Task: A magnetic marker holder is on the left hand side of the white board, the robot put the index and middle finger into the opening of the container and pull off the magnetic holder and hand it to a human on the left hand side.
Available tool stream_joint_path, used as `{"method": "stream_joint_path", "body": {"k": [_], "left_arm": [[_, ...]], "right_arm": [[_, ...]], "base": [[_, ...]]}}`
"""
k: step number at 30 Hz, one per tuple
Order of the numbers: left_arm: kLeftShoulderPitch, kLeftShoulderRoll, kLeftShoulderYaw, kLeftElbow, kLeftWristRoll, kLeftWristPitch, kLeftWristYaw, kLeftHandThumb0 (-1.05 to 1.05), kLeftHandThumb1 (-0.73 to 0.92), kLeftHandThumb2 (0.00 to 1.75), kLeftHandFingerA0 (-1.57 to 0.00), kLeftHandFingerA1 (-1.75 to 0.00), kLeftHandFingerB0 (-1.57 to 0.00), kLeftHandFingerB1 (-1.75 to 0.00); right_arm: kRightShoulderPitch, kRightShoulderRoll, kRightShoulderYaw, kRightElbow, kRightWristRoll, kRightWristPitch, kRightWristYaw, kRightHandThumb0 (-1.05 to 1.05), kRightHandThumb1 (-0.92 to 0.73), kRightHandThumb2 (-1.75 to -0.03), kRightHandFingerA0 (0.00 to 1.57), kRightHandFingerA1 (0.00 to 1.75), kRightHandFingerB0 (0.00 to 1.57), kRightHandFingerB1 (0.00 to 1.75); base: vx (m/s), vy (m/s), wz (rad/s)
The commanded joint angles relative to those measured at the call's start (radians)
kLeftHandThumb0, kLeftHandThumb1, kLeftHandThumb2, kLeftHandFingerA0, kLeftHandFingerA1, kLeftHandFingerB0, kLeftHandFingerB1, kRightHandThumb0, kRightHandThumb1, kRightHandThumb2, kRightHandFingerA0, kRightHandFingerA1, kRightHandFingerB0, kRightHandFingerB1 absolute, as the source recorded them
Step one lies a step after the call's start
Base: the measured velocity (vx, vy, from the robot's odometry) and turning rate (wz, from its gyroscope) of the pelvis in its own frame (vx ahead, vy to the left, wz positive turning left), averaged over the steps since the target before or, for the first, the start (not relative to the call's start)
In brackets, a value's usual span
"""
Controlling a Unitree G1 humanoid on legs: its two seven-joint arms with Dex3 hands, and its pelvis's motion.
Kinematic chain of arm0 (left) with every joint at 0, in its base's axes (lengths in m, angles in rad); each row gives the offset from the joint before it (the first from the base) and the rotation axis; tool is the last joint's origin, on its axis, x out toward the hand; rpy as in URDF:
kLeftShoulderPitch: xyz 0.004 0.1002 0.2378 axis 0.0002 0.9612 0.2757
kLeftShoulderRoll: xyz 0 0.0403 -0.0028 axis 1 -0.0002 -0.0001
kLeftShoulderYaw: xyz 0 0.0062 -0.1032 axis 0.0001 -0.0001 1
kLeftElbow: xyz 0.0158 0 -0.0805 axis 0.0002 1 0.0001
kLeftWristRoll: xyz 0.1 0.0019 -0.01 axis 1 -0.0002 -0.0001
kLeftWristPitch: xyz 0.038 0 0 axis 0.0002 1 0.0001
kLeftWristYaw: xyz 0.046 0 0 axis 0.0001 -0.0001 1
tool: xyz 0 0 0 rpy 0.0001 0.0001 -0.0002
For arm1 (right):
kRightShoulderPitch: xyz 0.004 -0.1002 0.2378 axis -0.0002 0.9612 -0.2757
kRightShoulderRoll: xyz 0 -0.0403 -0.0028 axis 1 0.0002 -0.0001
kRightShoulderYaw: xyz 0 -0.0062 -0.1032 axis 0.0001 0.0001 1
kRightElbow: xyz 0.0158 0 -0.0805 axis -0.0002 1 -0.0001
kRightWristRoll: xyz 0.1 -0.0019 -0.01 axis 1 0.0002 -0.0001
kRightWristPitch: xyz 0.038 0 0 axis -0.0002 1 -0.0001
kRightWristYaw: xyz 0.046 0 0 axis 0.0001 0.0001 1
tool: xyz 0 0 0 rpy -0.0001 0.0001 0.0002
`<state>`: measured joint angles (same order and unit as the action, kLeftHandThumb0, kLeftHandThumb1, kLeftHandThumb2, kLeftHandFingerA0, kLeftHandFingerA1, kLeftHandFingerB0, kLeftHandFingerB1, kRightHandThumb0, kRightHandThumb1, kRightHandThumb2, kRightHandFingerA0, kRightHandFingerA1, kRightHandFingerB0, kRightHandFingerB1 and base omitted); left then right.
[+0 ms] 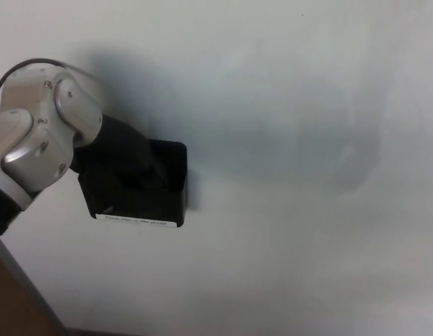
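The black magnetic marker holder point(143, 208) sits on the whiteboard point(293, 224) at the left, its white label strip along the bottom edge. My left hand point(122, 155) comes in from the left behind a silver wrist point(45, 133) and reaches down into the holder's top opening. Its fingers are hooked inside; black on black hides how deep they go. The holder lies flat against the board. My right hand is out of the picture.
The whiteboard's grey left frame point(31, 294) runs diagonally at the bottom left, with a brown surface point(5, 311) beyond it. A soft shadow lies on the board to the right of the holder.
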<state>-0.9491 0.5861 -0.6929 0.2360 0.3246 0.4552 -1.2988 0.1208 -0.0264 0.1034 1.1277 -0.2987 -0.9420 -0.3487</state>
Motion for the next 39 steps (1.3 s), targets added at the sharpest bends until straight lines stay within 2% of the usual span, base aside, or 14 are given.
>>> {"method": "stream_joint_path", "body": {"k": [1,2,3,8,10,13,14,17,19,24,25,26,27,39], "left_arm": [[0.040,-0.013,-0.046,0.019,0.056,-0.002,-0.006,-0.82,0.53,0.93,-0.19,-0.47,0.00,-0.13],[0.040,-0.015,-0.048,0.018,0.059,-0.002,-0.007,-0.82,0.53,0.93,-0.19,-0.47,0.00,-0.13],[0.041,-0.019,-0.050,0.020,0.061,0.013,-0.007,-0.83,0.62,0.61,-0.27,-0.35,0.00,-0.20],[0.058,-0.036,-0.059,0.030,0.090,0.028,0.023,-0.69,0.52,0.58,-0.21,-0.34,0.00,-0.17],[0.118,-0.023,-0.059,-0.015,0.155,-0.058,0.166,-0.26,0.58,0.57,-0.78,-0.75,-0.28,-0.30],[0.180,-0.001,-0.058,-0.042,0.213,-0.181,0.315,-0.16,0.68,0.60,-0.82,-0.77,-0.53,-0.37],[0.186,0.005,-0.089,-0.031,0.262,-0.223,0.359,-0.25,0.64,0.60,-0.88,-0.59,-0.82,-0.48],[0.198,0.014,-0.146,-0.016,0.352,-0.276,0.441,-0.21,0.50,0.56,-0.94,-0.66,-0.95,-0.57],[0.212,0.016,-0.157,-0.021,0.379,-0.279,0.481,-0.21,0.63,0.58,-0.74,-0.95,-0.79,-0.60],[0.273,0.028,-0.118,-0.056,0.375,-0.314,0.598,-0.31,0.77,0.63,-0.67,-0.96,-0.70,-0.68],[0.288,0.030,-0.101,-0.058,0.362,-0.336,0.628,-0.36,0.81,0.64,-0.69,-1.47,-0.66,-1.05],[0.304,0.032,-0.083,-0.060,0.351,-0.358,0.658,-0.36,0.81,0.64,-0.69,-1.47,-0.66,-1.05],[0.316,0.025,-0.068,-0.062,0.337,-0.356,0.664,-0.36,0.84,0.66,-0.67,-1.67,-0.58,-1.39],[0.315,-0.076,0.137,0.012,0.013,-0.223,0.325,-0.25,0.68,0.92,-0.79,-1.51,-0.71,-1.29]], "right_arm": [[0.001,-0.015,0.001,-0.002,-0.005,-0.002,-0.017,-0.58,-0.71,-0.62,0.65,0.47,0.61,0.44],[0.001,-0.014,0.000,-0.001,-0.003,-0.003,-0.015,-0.58,-0.71,-0.62,0.65,0.47,0.61,0.44],[0.001,-0.015,0.001,-0.003,-0.007,-0.002,-0.018,-0.58,-0.71,-0.61,0.66,0.47,0.61,0.44],[-0.006,-0.014,0.000,-0.002,-0.003,-0.004,-0.011,-0.57,-0.71,-0.62,0.66,0.47,0.62,0.44],[-0.008,-0.012,-0.002,0.001,-0.001,-0.008,-0.012,-0.57,-0.70,-0.61,0.66,0.47,0.63,0.45],[-0.011,-0.012,-0.002,0.003,-0.001,-0.011,-0.012,-0.57,-0.70,-0.61,0.67,0.47,0.63,0.45],[-0.012,-0.012,-0.001,0.003,-0.003,-0.012,-0.015,-0.56,-0.70,-0.61,0.68,0.47,0.64,0.45],[-0.012,-0.013,0.000,0.001,-0.007,-0.014,-0.020,-0.56,-0.70,-0.61,0.68,0.48,0.65,0.46],[-0.013,-0.013,-0.001,0.001,-0.004,-0.015,-0.018,-0.56,-0.70,-0.61,0.68,0.48,0.66,0.46],[-0.020,-0.014,0.000,0.002,-0.008,-0.015,-0.021,-0.56,-0.70,-0.62,0.68,0.47,0.65,0.45],[-0.023,-0.015,0.003,0.002,-0.014,-0.016,-0.027,-0.56,-0.71,-0.61,0.69,0.49,0.65,0.46],[-0.025,-0.016,0.006,0.003,-0.021,-0.018,-0.035,-0.56,-0.71,-0.61,0.69,0.49,0.65,0.46],[-0.024,-0.017,0.006,0.002,-0.020,-0.016,-0.034,-0.57,-0.71,-0.62,0.69,0.48,0.65,0.45],[-0.036,-0.015,0.008,0.002,-0.020,-0.009,-0.034,-0.56,-0.71,-0.62,0.70,0.48,0.66,0.45]], "base": [[0.00,0.000,0.00],[0.00,0.000,0.00],[0.00,0.000,0.00],[0.00,0.000,0.00],[0.00,0.000,0.00],[0.00,0.000,0.00],[0.00,0.000,0.00],[0.00,0.000,0.00],[0.00,0.000,0.00],[0.00,0.000,0.02],[0.00,0.000,0.00],[0.00,0.000,0.00],[0.00,0.000,0.00],[0.00,0.000,0.01]]}}
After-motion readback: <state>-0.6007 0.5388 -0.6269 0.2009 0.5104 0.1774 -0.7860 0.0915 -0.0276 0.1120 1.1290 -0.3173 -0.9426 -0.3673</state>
